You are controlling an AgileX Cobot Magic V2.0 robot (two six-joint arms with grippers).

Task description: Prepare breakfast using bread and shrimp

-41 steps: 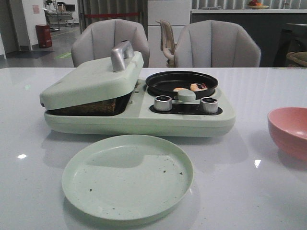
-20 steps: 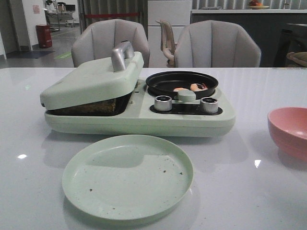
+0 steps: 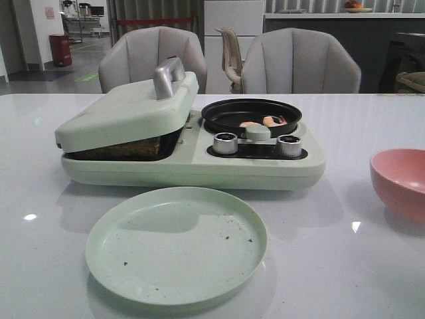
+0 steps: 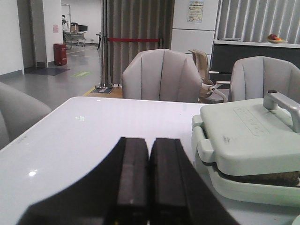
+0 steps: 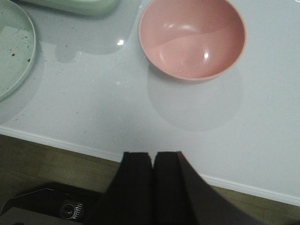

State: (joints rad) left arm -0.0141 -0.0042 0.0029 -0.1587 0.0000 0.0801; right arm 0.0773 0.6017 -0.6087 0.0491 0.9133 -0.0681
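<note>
Bread (image 3: 126,148) is sitting inside the sandwich press (image 3: 126,116), just a brown edge peeking out under the lid, which is propped up a bit rather than fully shut. Shrimp (image 3: 269,121) are in the little black pan (image 3: 251,113) on the right half of the same cooker, a couple of pale orange pieces near the front rim. Green plate (image 3: 176,244) is on the table (image 3: 345,266) right in front of the cooker, empty apart from some crumbs, and a pink bowl (image 3: 400,181) is off to the right, also empty.

Left end effector (image 4: 149,180) is closed with nothing in it, hanging out left of the press. Right end effector (image 5: 153,180) is closed and empty too, hovering over the table edge near the bowl. Neither arm shows in the front view.

My guess is things are cooking and plating comes next. What worries me: the lid has to come up by that metal handle (image 3: 167,77), and a sloppy grab could slip off or drag the whole cooker into the plate. Shrimp are tiny and curled, so they look easy to pinch badly and drop between pan and plate. Bread is soft, so a hard squeeze could tear it.
</note>
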